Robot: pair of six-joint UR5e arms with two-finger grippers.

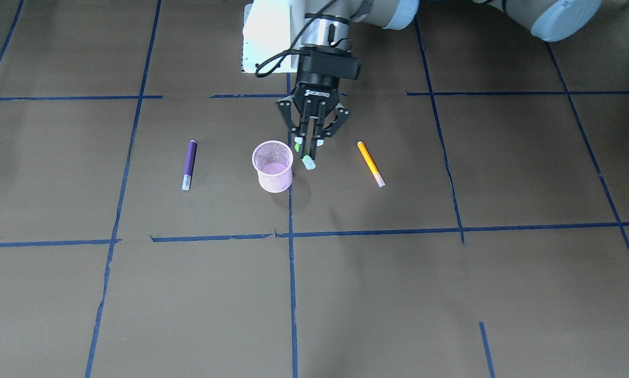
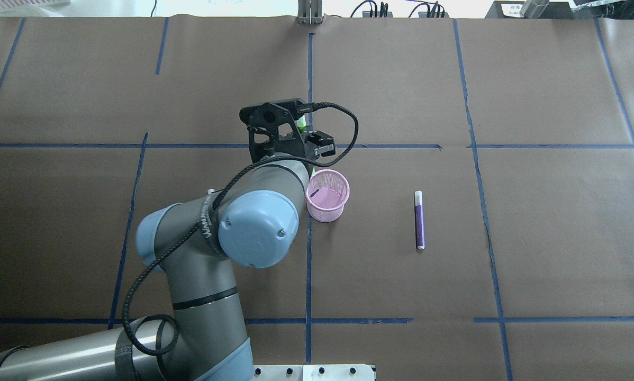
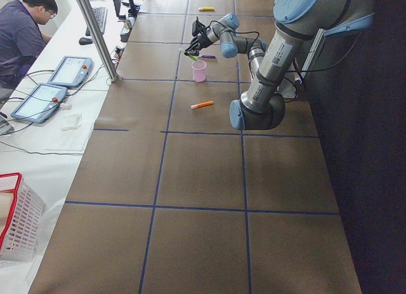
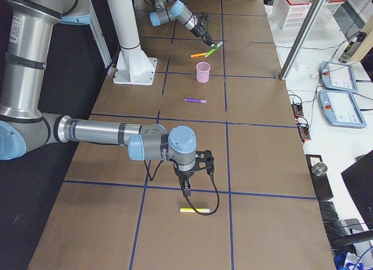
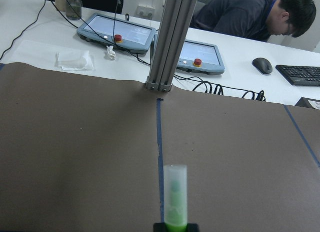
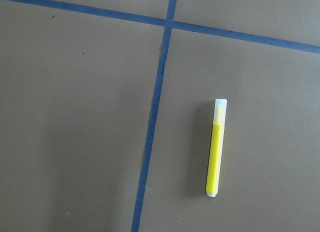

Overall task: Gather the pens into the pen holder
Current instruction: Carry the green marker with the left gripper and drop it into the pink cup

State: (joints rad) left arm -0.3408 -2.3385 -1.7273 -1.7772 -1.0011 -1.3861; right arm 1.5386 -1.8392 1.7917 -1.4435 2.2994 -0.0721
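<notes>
My left gripper [image 1: 308, 148] is shut on the bright green pen [image 1: 307, 159] and holds it tilted above the table, close beside the pink mesh pen holder [image 1: 273, 167]. The left wrist view shows the green pen [image 5: 175, 198] with its pale cap pointing away from me. The orange pen [image 1: 371, 164] lies on the table beyond the gripper from the cup. The purple pen [image 1: 189, 164] lies on the cup's other side. The holder [image 2: 326, 196] looks empty from overhead. My right gripper [image 4: 186, 193] shows only in the exterior right view; I cannot tell whether it is open or shut.
A yellow pen [image 6: 216, 148] lies on the table just under my right gripper, far from the cup. A metal post [image 5: 167, 41] stands at the table's far edge. Tablets [image 5: 120, 31] and an operator [image 5: 250, 14] are behind it.
</notes>
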